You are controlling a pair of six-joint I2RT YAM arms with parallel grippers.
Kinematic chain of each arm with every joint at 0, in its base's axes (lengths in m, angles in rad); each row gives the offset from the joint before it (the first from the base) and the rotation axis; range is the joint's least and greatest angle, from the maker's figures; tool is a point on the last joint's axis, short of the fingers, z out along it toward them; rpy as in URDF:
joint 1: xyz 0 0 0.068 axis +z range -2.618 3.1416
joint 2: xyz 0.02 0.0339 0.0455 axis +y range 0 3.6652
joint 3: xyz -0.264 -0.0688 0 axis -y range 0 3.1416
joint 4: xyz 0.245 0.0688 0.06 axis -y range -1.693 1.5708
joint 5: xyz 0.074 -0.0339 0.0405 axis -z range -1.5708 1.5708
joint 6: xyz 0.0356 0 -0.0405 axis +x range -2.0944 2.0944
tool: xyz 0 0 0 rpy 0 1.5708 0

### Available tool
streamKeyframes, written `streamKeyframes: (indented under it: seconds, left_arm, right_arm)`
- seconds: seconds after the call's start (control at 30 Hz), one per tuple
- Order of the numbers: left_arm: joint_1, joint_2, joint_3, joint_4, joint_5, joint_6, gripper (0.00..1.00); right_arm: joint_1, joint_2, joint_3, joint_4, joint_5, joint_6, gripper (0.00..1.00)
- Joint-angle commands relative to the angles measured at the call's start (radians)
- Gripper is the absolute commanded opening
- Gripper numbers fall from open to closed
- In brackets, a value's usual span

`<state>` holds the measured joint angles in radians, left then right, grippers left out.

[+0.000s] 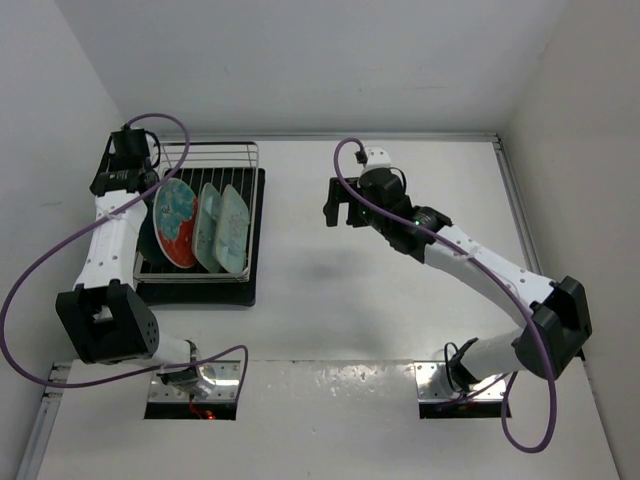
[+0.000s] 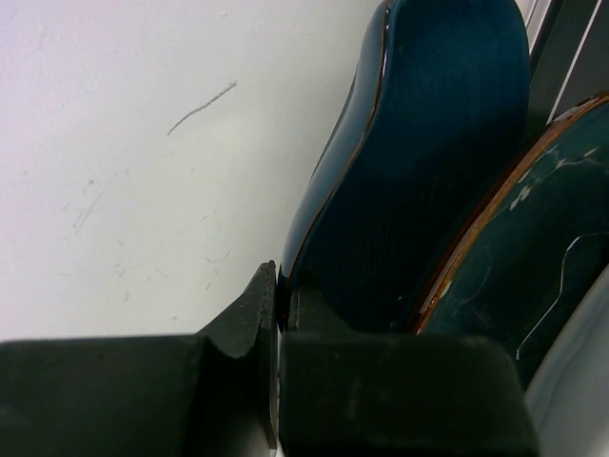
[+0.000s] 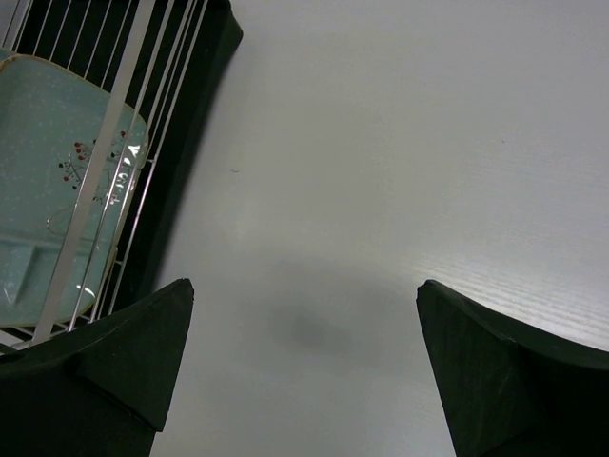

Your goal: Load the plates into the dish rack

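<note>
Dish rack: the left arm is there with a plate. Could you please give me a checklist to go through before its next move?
1. Left jaws shut on the dark-blue leaf plate: ok.
2. Leaf plate seated between the prongs of the dish rack: cannot tell, its lower edge is hidden.
3. Leaf plate apart from the dark teal plate: cannot tell, they overlap in the left wrist view.
4. Red plate and two mint plates standing in the rack: ok.
5. Right jaws open, empty, above the table and away from the rack: ok.
</note>
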<state>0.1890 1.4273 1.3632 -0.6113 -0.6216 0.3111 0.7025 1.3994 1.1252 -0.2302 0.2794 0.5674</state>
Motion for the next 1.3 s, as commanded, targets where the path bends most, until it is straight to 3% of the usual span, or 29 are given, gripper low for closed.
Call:
streamKeyframes:
  seconds: [0.0, 0.2, 0.43, 0.63, 1.17, 1.27]
  left_arm:
    - [-0.005, -0.022, 0.005, 0.107, -0.053, -0.047, 0.00]
    - [-0.025, -0.004, -0.009, 0.048, -0.043, -0.145, 0.00]
    - [-0.092, 0.021, -0.076, 0.085, -0.248, -0.190, 0.00]
    - [-0.111, 0.021, -0.111, 0.103, -0.300, -0.199, 0.00]
    - [-0.120, 0.021, -0.182, 0.068, -0.213, -0.159, 0.00]
    - [-0.120, 0.010, -0.138, 0.054, -0.300, -0.159, 0.00]
  right_arm:
    - [0.005, 0.013, 0.070, -0.024, -0.009, -0.012, 1.00]
    - [0.011, 0.015, 0.078, -0.017, 0.007, -0.018, 1.00]
    - [0.009, -0.022, 0.035, -0.012, 0.024, -0.024, 1.00]
    - [0.011, -0.039, 0.015, 0.005, 0.029, -0.026, 1.00]
    - [0.017, -0.053, 0.021, 0.005, 0.029, -0.043, 1.00]
    - [0.017, -0.060, 0.019, 0.002, 0.035, -0.046, 1.00]
